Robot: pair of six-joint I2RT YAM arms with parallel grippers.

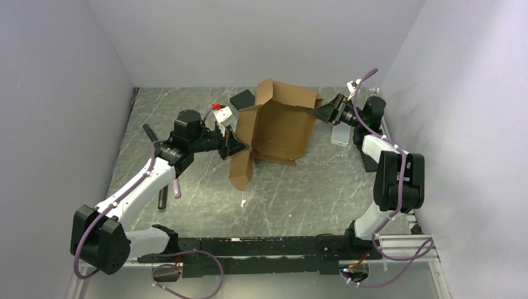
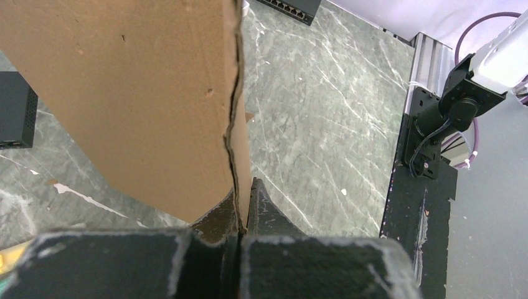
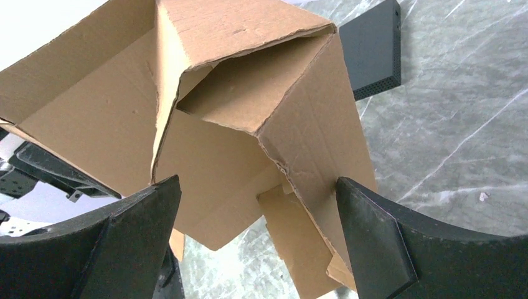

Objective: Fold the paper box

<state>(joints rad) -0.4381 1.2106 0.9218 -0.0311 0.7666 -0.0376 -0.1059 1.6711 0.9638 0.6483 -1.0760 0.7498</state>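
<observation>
One marbled worktop (image 1: 299,199) carries the half-raised paper box (image 1: 281,124) at its far middle. We are mid-fold: our left hand (image 1: 238,147) is clenched on its left flap; our right hand (image 1: 322,113) gapes around the right corner, seemingly without touching. Next, close there and press inward.

The left arm (image 1: 134,190) and right arm (image 1: 375,144) have white links and black joint housings. Purple cables (image 1: 368,75) run back from the black, scuffed jaws.
</observation>
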